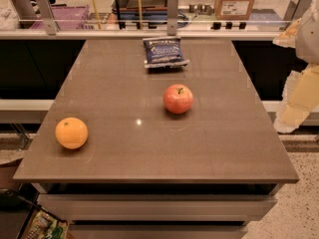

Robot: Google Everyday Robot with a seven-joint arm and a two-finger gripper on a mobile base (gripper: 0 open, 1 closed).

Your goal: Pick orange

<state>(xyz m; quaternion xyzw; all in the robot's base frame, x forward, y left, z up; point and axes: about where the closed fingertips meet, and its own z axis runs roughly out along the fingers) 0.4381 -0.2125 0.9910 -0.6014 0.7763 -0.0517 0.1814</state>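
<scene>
The orange (71, 133) is round and yellow-orange. It sits on the brown table (149, 148) near the left edge, towards the front. My gripper (291, 111) hangs at the far right of the view, beyond the table's right edge and far from the orange, on the cream-coloured arm (306, 39). It holds nothing that I can see.
A red apple (178, 98) with a stem dimple sits near the table's middle. A blue chip bag (164, 52) lies at the far edge. A glass rail with metal posts (172, 9) runs behind the table. Cardboard boxes (237, 1) stand beyond it.
</scene>
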